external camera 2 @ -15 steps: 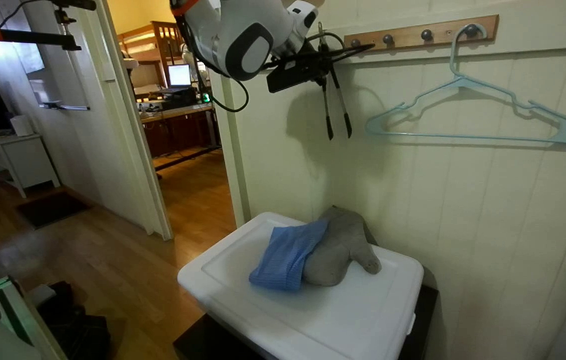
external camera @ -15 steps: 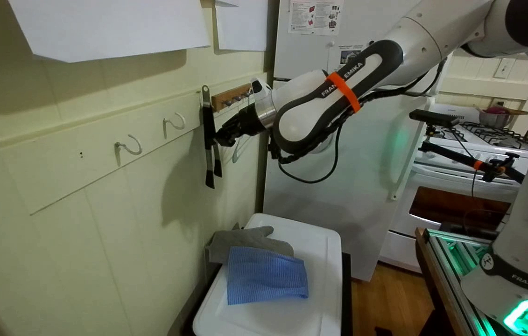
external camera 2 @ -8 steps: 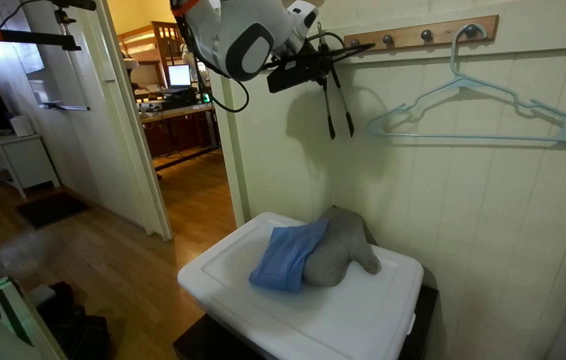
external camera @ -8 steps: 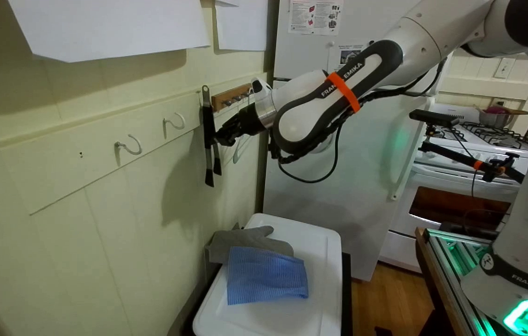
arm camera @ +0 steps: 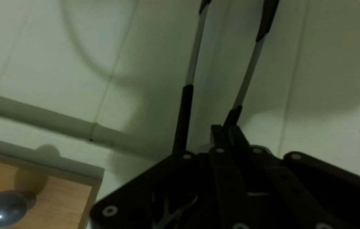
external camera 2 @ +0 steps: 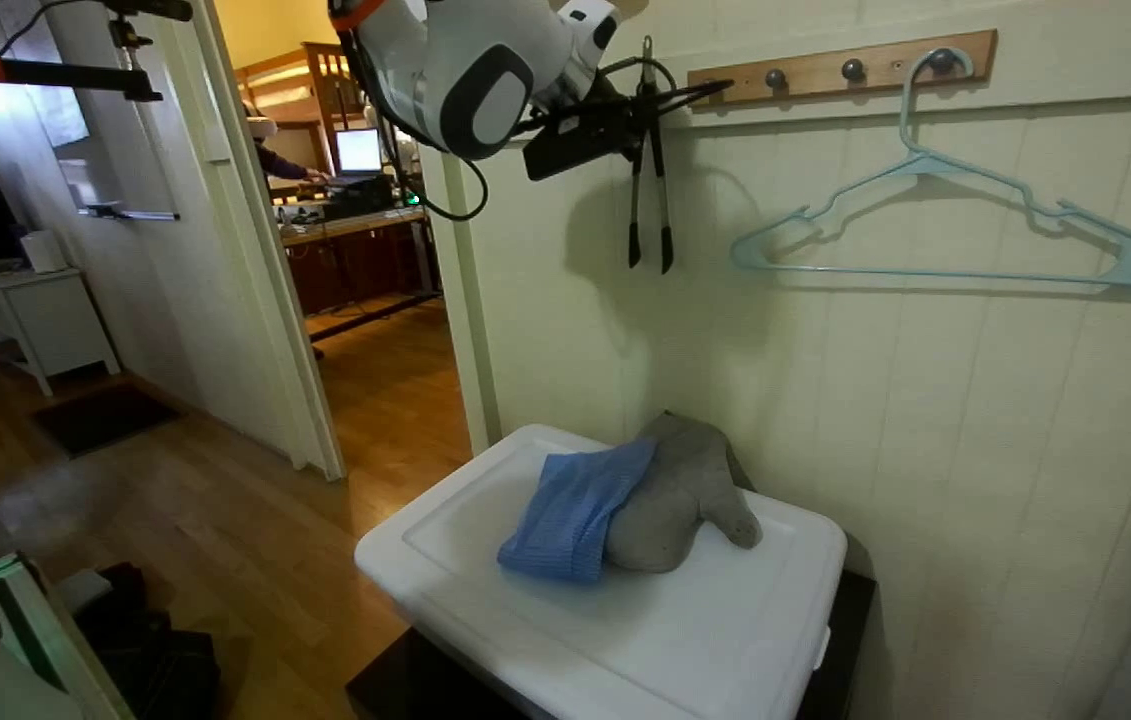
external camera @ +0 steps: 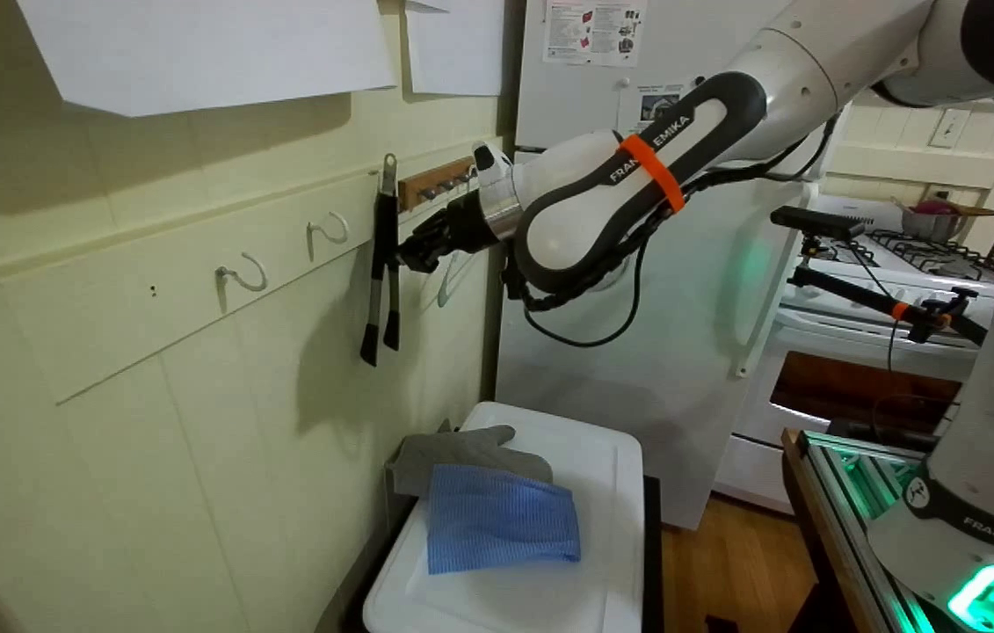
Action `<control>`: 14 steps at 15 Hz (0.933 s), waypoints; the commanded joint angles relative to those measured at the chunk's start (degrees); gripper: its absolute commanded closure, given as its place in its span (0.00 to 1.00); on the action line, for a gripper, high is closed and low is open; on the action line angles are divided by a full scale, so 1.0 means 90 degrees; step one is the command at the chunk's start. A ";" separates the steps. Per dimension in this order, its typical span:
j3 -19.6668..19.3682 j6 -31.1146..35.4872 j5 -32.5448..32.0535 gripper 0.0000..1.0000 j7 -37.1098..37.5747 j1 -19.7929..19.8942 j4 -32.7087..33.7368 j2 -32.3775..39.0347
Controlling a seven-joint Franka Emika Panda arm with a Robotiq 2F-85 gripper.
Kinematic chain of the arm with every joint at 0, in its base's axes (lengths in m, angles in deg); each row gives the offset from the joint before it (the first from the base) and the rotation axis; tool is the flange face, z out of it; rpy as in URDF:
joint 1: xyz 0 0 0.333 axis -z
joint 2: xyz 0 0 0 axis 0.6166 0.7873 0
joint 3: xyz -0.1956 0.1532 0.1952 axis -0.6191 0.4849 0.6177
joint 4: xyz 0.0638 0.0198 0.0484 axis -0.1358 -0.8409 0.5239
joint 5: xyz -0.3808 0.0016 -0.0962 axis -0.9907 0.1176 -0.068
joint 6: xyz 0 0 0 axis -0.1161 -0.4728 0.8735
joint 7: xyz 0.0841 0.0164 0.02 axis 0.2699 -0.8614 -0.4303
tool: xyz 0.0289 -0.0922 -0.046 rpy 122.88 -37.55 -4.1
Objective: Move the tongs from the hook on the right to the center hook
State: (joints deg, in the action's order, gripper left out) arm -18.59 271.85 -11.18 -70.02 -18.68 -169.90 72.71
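Tongs (external camera: 384, 230) swung slightly, jaws pinching them; mitt (external camera: 448, 459), cloth (external camera: 501, 519) on lid (external camera: 609, 501) beside wall (external camera: 224, 457).

Tongs (external camera: 385, 230): one arm between the fingers (arm camera: 226, 175), other arm left of them, wrist view. Near hook (external camera: 336, 242), then far hook (external camera: 252, 288): left of fingers in an exterior view. Peg rail (external camera 2: 818, 77): right of fingers in an exterior view; hanger (external camera 2: 928, 163) on its far-end peg (external camera 2: 943, 64). Below fingers, both exterior views: lidded bin (external camera 2: 725, 640), mitt (external camera 2: 670, 495) on it, cloth (external camera 2: 575, 515) overlapping mitt.

Black-and-grey tongs (external camera: 382, 233); blue cloth (external camera: 501, 520), apparently striped
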 commanded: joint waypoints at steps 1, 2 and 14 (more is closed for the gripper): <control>-0.1063 0.0201 -0.0863 0.98 0.1076 -0.0829 -0.0322 -0.0447; -0.1274 0.0169 -0.0992 0.98 0.1170 -0.0972 -0.0329 -0.0478; -0.1990 0.0123 -0.1466 0.30 0.1711 -0.1498 -0.0284 -0.0452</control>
State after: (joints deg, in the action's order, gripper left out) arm -30.05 272.40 -18.56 -61.80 -27.16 -171.62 69.24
